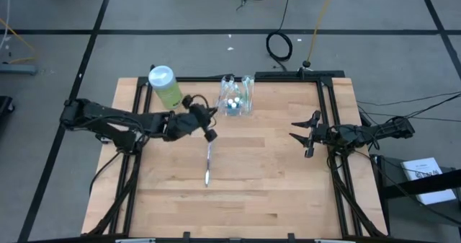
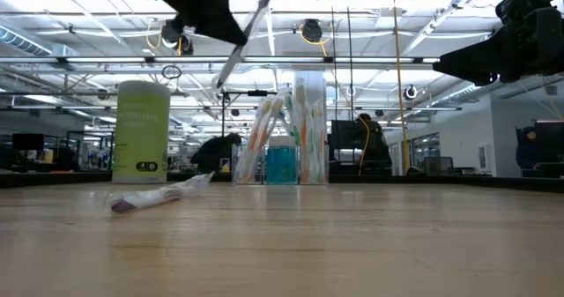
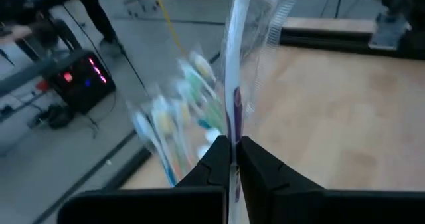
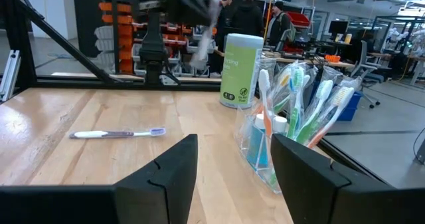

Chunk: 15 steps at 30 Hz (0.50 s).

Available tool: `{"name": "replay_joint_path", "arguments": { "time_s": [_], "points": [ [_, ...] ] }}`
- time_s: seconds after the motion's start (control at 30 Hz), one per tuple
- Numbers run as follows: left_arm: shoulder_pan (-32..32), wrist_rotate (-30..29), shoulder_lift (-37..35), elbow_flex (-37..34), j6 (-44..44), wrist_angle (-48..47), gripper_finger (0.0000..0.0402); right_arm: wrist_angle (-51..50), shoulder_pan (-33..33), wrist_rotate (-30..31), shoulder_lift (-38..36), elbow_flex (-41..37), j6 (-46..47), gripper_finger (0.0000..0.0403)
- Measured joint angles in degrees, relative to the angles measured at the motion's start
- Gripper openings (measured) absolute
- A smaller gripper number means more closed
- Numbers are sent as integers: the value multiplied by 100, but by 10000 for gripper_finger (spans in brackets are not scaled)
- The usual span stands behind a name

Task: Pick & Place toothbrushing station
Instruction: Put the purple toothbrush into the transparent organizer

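Observation:
The toothbrushing station [image 1: 238, 99] is a clear plastic holder with several toothbrushes standing in it, at the table's far middle; it also shows in the low view [image 2: 286, 143] and the right wrist view [image 4: 292, 124]. My left gripper [image 1: 207, 117] hovers just left of it, shut on a white toothbrush [image 3: 234, 71]. A second toothbrush [image 1: 208, 161] lies flat on the table nearer the front. My right gripper [image 1: 304, 135] is open and empty at the right, above the table. My left gripper pinches the white toothbrush's handle [image 3: 232, 134] between its two fingers. The brush runs on past the fingertips, along the fingers. It is lifted clear of the table and slants in the low view [image 2: 247, 33], high above the wood.
A light-green bottle with a white cap [image 1: 165, 86] stands upright at the far left, beside my left arm. The dark frame rails [image 1: 328, 113] run along the table's sides. Bare wood [image 1: 266, 192] lies in the near half of the table.

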Motion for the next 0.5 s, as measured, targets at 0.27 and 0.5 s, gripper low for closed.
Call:
{"name": "replay_joint_path", "arguments": {
  "time_s": [0.27,0.5],
  "points": [
    [1160,1554,73,-717,700,2084,9,0,0,0,2,0,-1,183],
    [2120,2643,108,-2084,483,4543,6,0,-2,0,0,0,0,183]
  ]
}}
